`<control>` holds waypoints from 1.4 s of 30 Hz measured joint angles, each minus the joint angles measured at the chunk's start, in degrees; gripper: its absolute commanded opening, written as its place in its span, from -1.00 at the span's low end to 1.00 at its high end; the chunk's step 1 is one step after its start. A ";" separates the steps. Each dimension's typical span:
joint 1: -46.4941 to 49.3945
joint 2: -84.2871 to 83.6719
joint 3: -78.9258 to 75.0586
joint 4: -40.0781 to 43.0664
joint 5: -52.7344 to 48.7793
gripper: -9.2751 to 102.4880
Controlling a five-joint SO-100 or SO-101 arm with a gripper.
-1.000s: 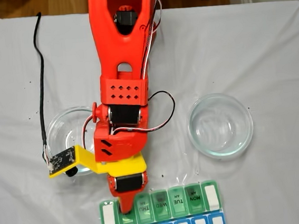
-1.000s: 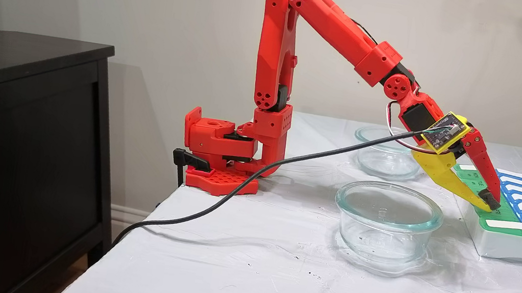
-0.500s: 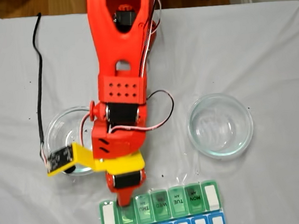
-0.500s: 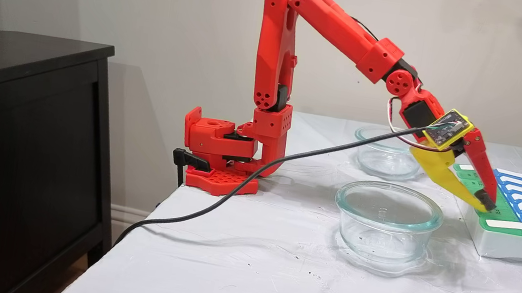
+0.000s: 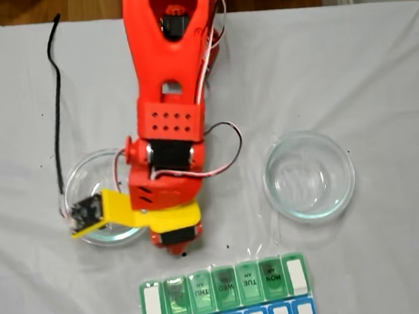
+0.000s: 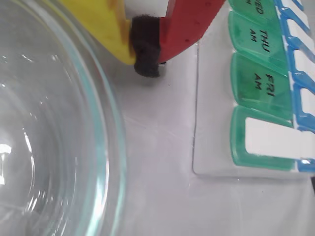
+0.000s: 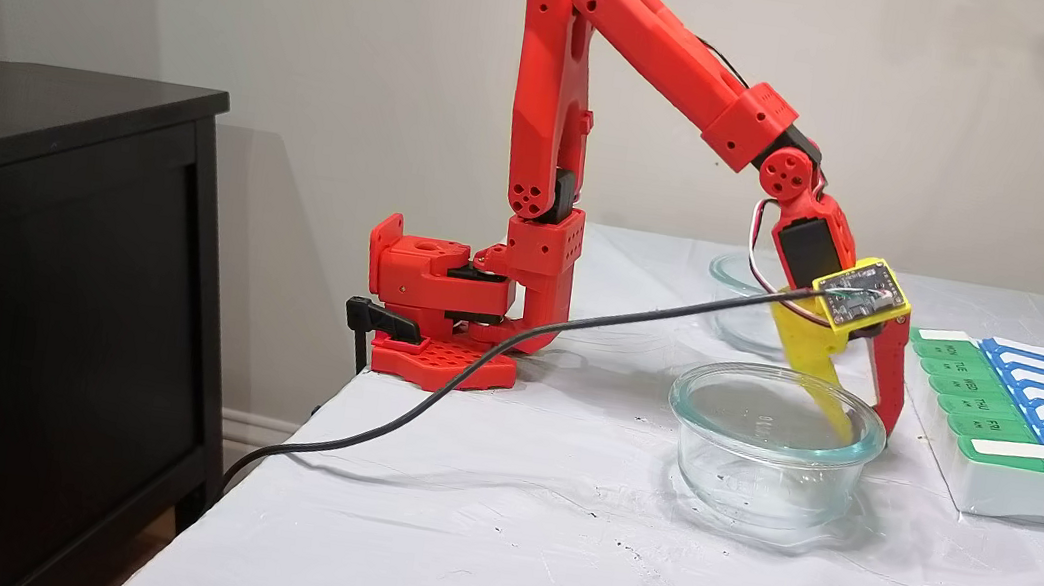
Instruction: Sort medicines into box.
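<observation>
Black foam fingers (image 6: 146, 54) pinched shut, nothing between. Hanging between glass bowl (image 6: 106, 147) and box (image 6: 258, 83) near counter edge. Next, I guess: draw back from box, toward base.

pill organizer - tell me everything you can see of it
The pill organizer is a flat white plastic tray lying on the white tablecloth at the table's near edge in a fixed view from above. It has a row of translucent green lids, all shut, reading FRI, THU, WED, TUE and MON, each with AM, and a blue-lidded row beside it. White labels sit on the end lids. Nothing touches it; the shut tool sits just off its edge, beside a glass bowl.
</observation>
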 measured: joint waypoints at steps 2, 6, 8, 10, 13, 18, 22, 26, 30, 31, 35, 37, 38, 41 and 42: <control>-0.70 4.31 1.93 -0.26 1.05 -0.84; -4.22 18.72 5.01 3.25 3.16 -0.84; -5.10 25.40 6.42 5.54 3.43 -0.84; -5.19 31.64 8.96 6.94 3.43 -0.84; -4.66 39.55 14.41 8.35 3.25 -0.84; -4.92 55.46 25.66 16.35 -1.85 -0.84; -6.86 63.28 29.62 25.22 -5.01 -0.84; -9.58 65.04 34.45 31.29 -6.15 -0.84; -11.16 65.39 38.85 36.04 -7.29 -0.77; -11.25 65.39 39.64 37.00 -7.82 -0.76; -10.81 65.39 39.99 40.78 -8.09 -0.80; -10.72 65.48 39.99 40.96 -8.09 -0.82; -10.72 65.48 39.99 41.04 -8.09 -0.83; -10.72 65.48 39.99 41.22 -8.09 -0.84; -10.72 65.48 39.99 41.31 -8.09 -0.84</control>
